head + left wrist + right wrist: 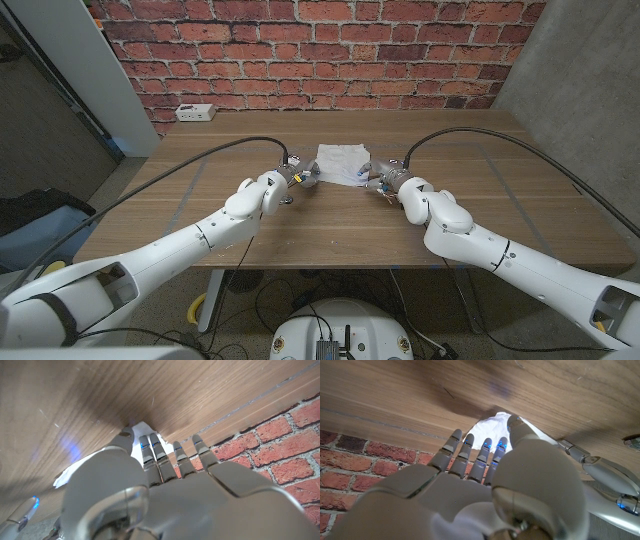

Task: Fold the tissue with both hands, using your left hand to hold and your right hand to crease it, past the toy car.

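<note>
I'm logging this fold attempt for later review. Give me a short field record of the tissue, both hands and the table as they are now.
tissue: white, crumpled, lying on the table between the hands
left hand: at the tissue's left edge; grip cannot be told
right hand: at the tissue's right edge; grip cannot be told
table: wooden
backdrop: brick wall, white power strip at its foot

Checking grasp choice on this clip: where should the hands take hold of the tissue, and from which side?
The tissue lies flat and slightly crumpled on the table, so only its edges offer a hold. Best guess: the left hand pins the near left corner, while the right hand pinches the near right edge, coming in low from that side. Both are already at those edges; contact cannot be told.
</note>
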Robot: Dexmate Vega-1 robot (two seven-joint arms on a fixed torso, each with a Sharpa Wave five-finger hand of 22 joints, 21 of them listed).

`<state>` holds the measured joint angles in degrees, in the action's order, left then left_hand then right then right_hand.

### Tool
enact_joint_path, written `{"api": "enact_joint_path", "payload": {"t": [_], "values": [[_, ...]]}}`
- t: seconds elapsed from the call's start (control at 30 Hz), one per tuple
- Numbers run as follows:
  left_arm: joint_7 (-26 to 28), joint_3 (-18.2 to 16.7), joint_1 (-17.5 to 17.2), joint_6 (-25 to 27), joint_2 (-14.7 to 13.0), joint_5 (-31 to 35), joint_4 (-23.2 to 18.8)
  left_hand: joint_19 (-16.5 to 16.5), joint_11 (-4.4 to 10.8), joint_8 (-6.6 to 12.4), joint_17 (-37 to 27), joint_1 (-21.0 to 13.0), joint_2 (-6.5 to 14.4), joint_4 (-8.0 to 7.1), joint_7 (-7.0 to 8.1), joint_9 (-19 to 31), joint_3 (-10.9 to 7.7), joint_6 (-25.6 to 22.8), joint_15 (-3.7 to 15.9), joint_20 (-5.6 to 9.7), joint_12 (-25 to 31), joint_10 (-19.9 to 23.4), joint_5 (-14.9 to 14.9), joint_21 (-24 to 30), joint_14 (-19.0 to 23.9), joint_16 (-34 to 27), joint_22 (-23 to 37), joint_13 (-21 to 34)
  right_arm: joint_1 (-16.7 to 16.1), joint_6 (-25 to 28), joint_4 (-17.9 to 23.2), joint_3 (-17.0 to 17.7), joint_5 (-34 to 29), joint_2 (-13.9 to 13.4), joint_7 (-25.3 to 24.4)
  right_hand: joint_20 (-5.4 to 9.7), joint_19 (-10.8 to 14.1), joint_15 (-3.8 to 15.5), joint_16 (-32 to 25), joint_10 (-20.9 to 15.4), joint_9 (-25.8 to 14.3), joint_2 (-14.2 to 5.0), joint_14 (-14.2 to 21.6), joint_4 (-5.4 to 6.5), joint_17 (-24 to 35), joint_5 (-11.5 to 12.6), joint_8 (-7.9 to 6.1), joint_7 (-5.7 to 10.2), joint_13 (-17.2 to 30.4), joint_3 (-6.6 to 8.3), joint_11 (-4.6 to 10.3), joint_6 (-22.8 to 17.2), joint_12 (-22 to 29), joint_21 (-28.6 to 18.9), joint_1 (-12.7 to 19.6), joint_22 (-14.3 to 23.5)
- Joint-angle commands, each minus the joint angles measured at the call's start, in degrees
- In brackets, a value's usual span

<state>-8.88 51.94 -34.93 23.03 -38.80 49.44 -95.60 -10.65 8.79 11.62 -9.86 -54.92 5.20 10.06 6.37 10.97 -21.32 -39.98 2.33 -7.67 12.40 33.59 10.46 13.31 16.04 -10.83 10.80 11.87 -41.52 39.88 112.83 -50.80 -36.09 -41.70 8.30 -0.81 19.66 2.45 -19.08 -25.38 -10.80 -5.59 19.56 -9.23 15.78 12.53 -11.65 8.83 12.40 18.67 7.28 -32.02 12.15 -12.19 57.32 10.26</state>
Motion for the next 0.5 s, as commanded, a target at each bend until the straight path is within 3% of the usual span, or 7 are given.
{"api": "enact_joint_path", "payload": {"t": [0.03, 0.33, 0.43, 0.5], "values": [[-0.17, 0.14, -0.38, 0.73, -0.45, 0.58, -1.97, -1.14, 0.35, 0.73, -0.03, -1.90, 0.08, 0.06, 0.37, 0.30, -0.40, -2.46, 2.85, 0.33, 0.99, 2.12, -0.23, 0.27, 1.48, -0.56, 0.17, 0.14, 1.32, -3.69, -3.95, -1.84, -1.57, 1.13, -0.90, 0.82, 0.34, 9.52, -1.36, -0.41, -0.13, 0.01, 1.66, -0.21, 1.12, 0.28, 0.10, 0.84, 0.38, -0.46, 0.74, -0.37, 0.27, -0.07, 1.42, 0.28], [-0.36, -0.29, -1.17, 1.71, -0.83, 1.04, -3.22, -1.69, 0.41, 1.27, -0.07, -2.15, -0.24, -0.49, 0.27, 0.37, 0.22, -4.72, 3.63, 0.58, 1.58, 4.06, -0.51, 0.38, 3.14, -0.88, 0.19, 0.22, 1.69, -3.08, -6.29, -3.41, -5.41, 2.02, -1.32, 1.47, 1.60, 10.24, -5.29, -2.64, -0.13, -0.14, 4.94, -0.38, 4.76, 0.40, -0.66, 1.21, 0.89, -1.39, 0.70, -2.60, 1.28, -0.59, 4.48, 0.35], [-0.48, -0.49, -1.43, 1.90, -0.93, 0.96, -3.56, -1.72, 0.21, 1.24, -0.07, -2.08, -0.37, -0.59, 0.29, 0.38, 0.39, -4.84, 3.67, 0.63, 1.62, 4.29, -0.54, 0.37, 3.37, -0.91, 0.19, 0.23, 1.60, -2.16, -7.08, -3.81, -6.49, 2.32, -0.99, 1.85, 2.94, 10.43, -7.32, -3.55, -0.14, -0.53, 5.95, -0.78, 7.10, 0.45, -0.81, 0.98, 1.26, -1.43, 0.64, -3.65, 1.74, -1.12, 7.39, 0.41], [-0.44, -0.61, -1.64, 2.08, -1.02, 1.00, -3.81, -1.72, 0.16, 1.15, -0.07, -1.98, -0.45, -0.69, 0.05, 0.39, 0.54, -4.73, 3.63, 0.64, 1.57, 4.25, -0.56, 0.35, 3.55, -0.94, 0.19, 0.25, 1.20, -1.94, -7.63, -3.93, -7.21, 2.43, -1.87, 2.86, 5.17, 10.63, -10.07, -4.68, -0.17, -0.51, 7.49, -0.81, 10.15, 0.21, -1.02, -0.25, 1.81, -2.04, -0.59, -5.61, 2.37, -1.97, 10.42, 0.49]]}}
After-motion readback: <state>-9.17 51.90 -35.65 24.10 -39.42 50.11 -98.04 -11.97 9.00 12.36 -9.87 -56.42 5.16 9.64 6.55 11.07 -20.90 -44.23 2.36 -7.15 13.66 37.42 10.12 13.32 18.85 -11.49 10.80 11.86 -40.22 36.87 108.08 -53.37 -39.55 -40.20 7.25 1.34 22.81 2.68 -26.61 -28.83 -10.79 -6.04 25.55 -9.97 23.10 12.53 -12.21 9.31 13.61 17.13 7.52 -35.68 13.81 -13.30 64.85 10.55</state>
